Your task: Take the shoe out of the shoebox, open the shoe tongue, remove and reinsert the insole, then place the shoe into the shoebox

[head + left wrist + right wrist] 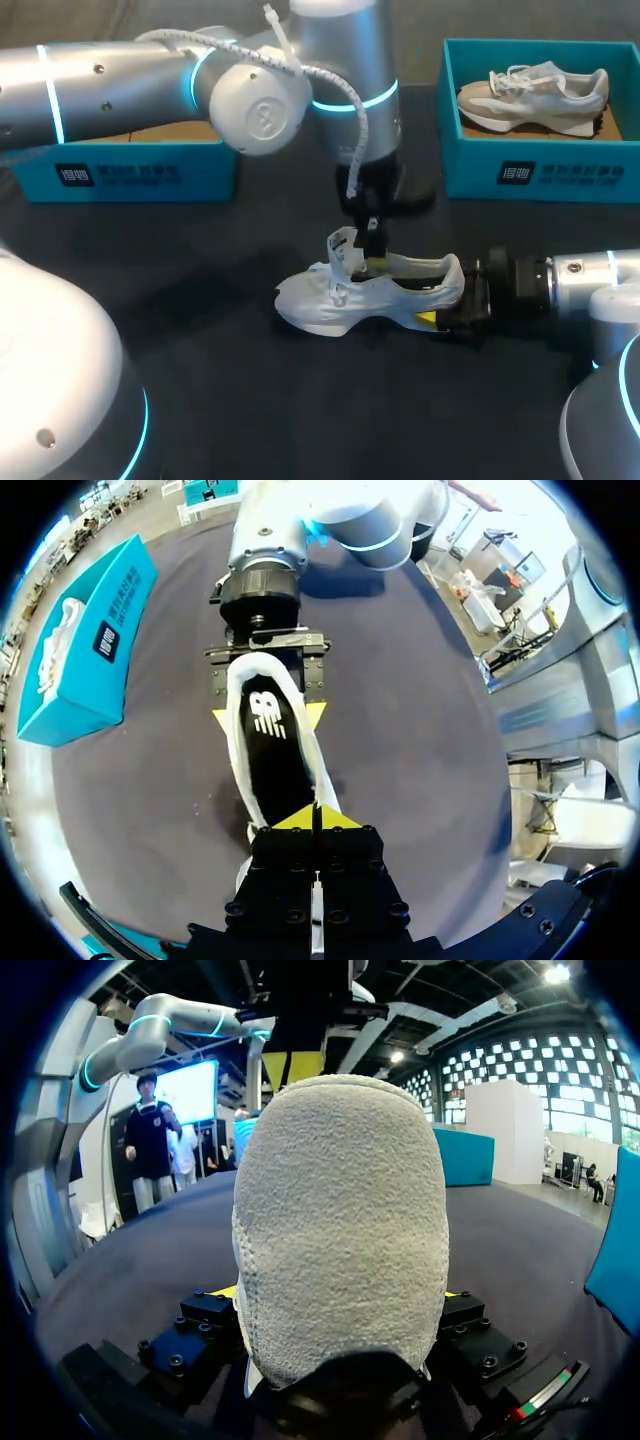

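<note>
Shoe: the white shoe (370,295) is seen standing on its sole on the dark table (200,390), between the 2 arms and outside both boxes.
Right gripper: the right gripper (452,300) is clamped on the heel, with 1 yellow tip on each side, and the shoe is steadied by it.
Left gripper: the left gripper (313,818) is held over the shoe's opening, close to the raised tongue (343,247), with its tips pressed together. Whether a thin edge is pinched between them cannot be told.
Insole: the black insole (272,745) is seen lying flat inside.
Boxes: 1 open shoebox (130,172) is seen at the left. A second box (540,178), with another shoe (535,92) in it, is seen at the right.
Handling: the shoe is judged light, with a soft knit upper that gives under pressure and a firmer sole. The heel is judged the surest place for a grip. The insole is judged thin and floppy, best taken by a free edge and drawn out gently.
</note>
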Action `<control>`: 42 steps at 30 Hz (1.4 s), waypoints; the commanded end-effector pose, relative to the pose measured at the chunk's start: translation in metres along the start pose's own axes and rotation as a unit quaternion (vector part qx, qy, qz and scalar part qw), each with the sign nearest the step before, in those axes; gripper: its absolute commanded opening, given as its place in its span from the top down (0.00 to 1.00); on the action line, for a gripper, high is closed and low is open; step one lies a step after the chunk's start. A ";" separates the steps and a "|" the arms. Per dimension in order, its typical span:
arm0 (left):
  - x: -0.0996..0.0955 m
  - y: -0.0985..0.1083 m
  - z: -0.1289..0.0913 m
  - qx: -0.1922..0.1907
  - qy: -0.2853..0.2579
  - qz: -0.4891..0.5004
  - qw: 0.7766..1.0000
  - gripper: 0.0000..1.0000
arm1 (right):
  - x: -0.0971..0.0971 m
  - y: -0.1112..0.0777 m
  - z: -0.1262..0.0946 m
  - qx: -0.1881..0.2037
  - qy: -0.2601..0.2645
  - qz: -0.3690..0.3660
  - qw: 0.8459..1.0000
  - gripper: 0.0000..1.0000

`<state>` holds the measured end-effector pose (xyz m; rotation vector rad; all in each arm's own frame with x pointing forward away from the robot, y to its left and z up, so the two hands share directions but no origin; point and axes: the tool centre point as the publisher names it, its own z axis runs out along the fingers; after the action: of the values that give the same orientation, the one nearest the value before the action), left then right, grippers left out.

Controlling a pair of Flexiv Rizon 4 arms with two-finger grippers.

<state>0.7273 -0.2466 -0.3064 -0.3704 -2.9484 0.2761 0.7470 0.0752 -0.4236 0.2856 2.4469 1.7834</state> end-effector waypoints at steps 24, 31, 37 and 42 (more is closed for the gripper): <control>-0.018 -0.007 0.064 -0.036 0.018 -0.005 0.999 1.00 | 0.000 0.000 0.001 0.001 0.000 0.000 1.000 1.00; -0.011 0.004 0.071 -0.045 0.032 -0.014 0.998 1.00 | 0.000 0.000 0.001 0.001 0.000 0.000 1.000 1.00; 0.004 0.010 0.069 -0.040 0.033 -0.005 0.999 1.00 | 0.000 0.000 0.001 0.001 0.000 0.000 1.000 1.00; 0.011 0.009 0.067 -0.046 0.013 0.003 0.999 1.00 | 0.000 0.000 0.001 0.001 0.000 0.000 1.000 1.00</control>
<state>0.7153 -0.2529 -0.3777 -0.3936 -2.9156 0.1260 0.7468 0.0754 -0.4236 0.2848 2.4469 1.7836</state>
